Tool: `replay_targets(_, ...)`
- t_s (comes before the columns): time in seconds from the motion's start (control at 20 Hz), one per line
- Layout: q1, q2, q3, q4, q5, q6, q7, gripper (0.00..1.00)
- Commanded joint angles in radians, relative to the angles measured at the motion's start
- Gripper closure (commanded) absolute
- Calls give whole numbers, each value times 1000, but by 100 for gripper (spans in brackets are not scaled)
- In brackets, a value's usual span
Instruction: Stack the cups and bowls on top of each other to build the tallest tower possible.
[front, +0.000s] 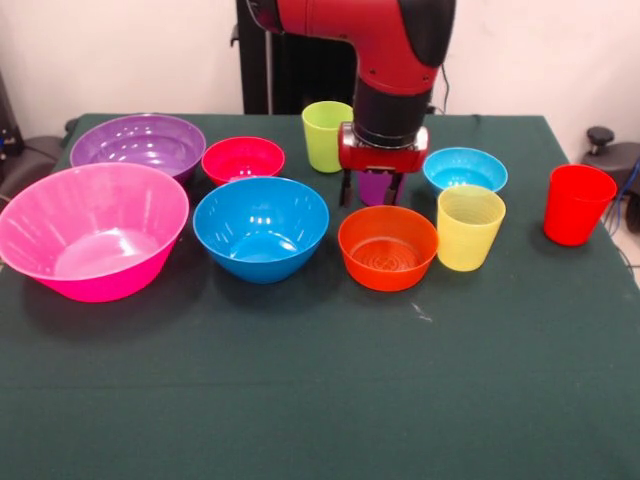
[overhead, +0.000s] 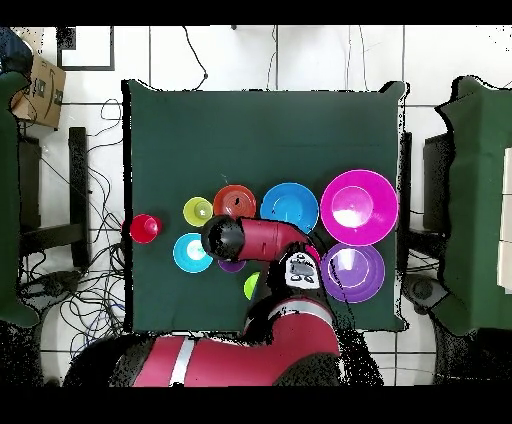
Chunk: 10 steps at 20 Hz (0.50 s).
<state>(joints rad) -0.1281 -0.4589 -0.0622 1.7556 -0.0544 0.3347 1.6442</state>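
nothing is stacked yet, so the whole tower is left to build. largest first: the very large pink plastic bowl (front: 92, 230), large purple bowl (front: 140, 143), medium blue bowl (front: 261, 226), then the small orange bowl (front: 387, 246), red bowl (front: 243, 159) and light blue bowl (front: 465, 169), all apart on the green table (front: 320, 400). the yellow (front: 470, 227), red (front: 578, 204) and lime tumblers (front: 326, 135) stand alone. the gripper (front: 373, 190) straddles the translucent purple cup (front: 376, 187); i cannot tell whether it pinches it

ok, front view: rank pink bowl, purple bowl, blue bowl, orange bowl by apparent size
1. pink bowl
2. purple bowl and blue bowl: look alike; purple sits farther back, so unsure
3. orange bowl
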Motion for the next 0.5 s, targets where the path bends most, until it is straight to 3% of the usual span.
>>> replay_targets(0.05, -11, 32, 50, 0, -39, -77, 115, 0)
replay_targets(0.5, -20, 71, 57, 13, -35, -130, 127, 0)
